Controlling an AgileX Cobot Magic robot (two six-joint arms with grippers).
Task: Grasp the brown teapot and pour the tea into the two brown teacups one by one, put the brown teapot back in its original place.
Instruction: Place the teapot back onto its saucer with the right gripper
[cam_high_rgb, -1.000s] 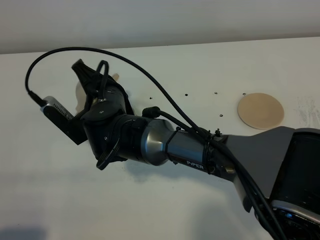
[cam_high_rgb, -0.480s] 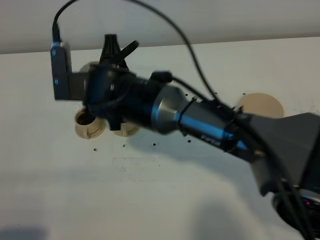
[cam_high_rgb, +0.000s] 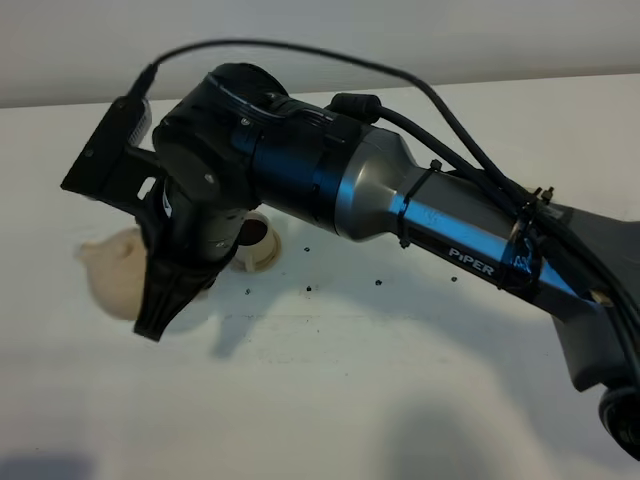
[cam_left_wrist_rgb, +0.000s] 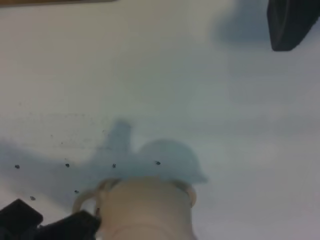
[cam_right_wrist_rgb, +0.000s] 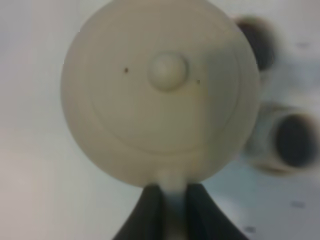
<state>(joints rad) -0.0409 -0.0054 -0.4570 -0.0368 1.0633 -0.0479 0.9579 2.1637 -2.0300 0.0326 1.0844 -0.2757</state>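
Teapot (cam_right_wrist_rgb: 160, 90) in right tool (cam_right_wrist_rgb: 172, 207), handle pinched

High overview; right wrist close above brown teapot (cam_right_wrist_rgb: 160, 90).

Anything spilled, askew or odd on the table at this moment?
Yes: small dark specks are scattered over the white table near the cups, as if bits had spilled. One cup shows dark contents. The teapot sits at the far left in the right gripper, away from its coaster, which is hidden.

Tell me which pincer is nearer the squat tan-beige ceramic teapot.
Right. The right pincer is clamped on the squat tan-beige ceramic teapot's handle; the left pincer is high above the table, the teapot in its view.
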